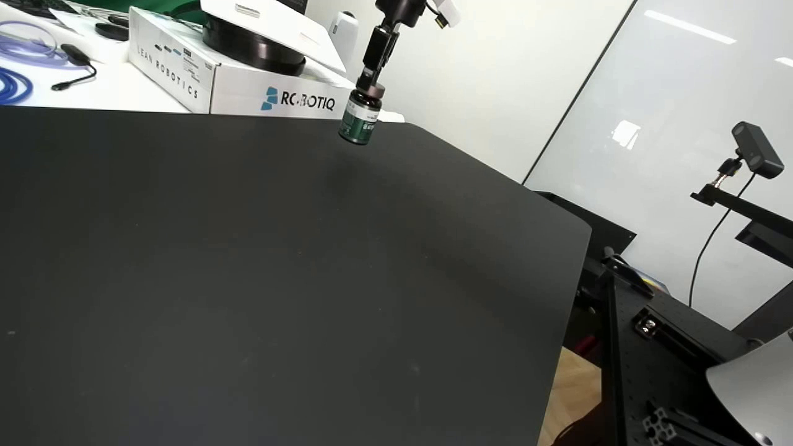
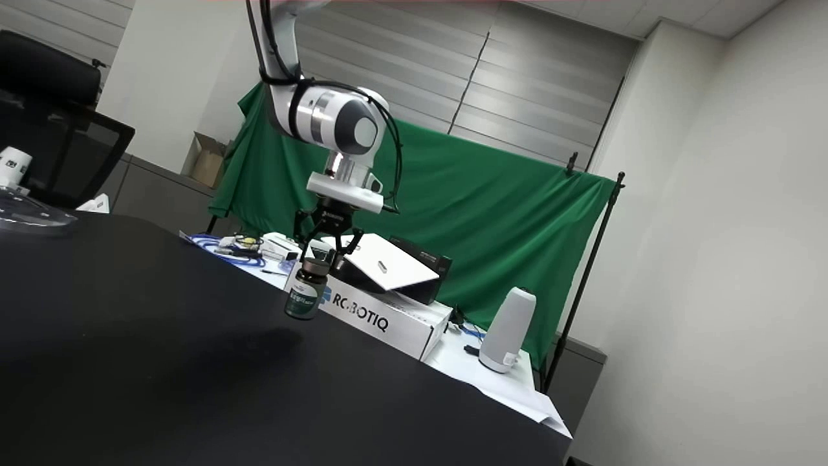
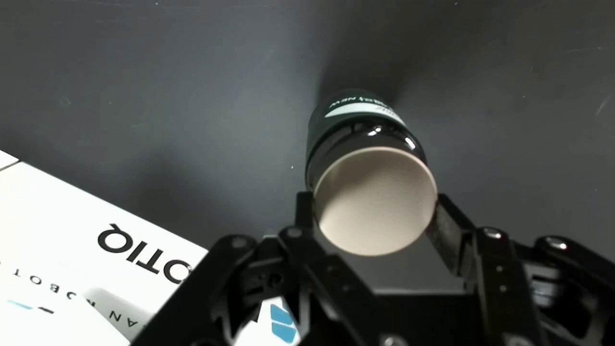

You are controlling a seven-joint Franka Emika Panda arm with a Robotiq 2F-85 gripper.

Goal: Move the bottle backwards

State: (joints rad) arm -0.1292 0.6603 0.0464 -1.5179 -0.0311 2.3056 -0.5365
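Between my 2 fingers (image 3: 451,235) hangs the bottle (image 1: 359,124), gripped by its cap (image 3: 377,202). I have them parted only as far as the cap is wide; in the wrist view 1 fingertip touches it on either side. I look down onto the cap's pale round top, and beyond it, toward the upper edge of that view, come the dark shoulder and a strip of label (image 3: 360,109).

Both exterior views show the bottle below my fingers, cap up and base down, its green body beneath my hold. It is over the table (image 1: 279,260), near the edge by the box (image 2: 375,316). Its base looks clear of the surface: in an exterior view a soft shadow (image 2: 275,343) lies on the table apart from it.

Just past that edge sits the box, white, marked ROBOTIQ, and the bottle covers a part of its face in both exterior views. In the wrist view the box shows at the lower left, its lettering upside down. On the box rests a black drum (image 1: 251,46), with a white panel (image 1: 279,28) slanting over it. Above my fingers, in an exterior view, is my white arm (image 2: 323,116), and a green curtain (image 2: 491,194) hangs behind it.
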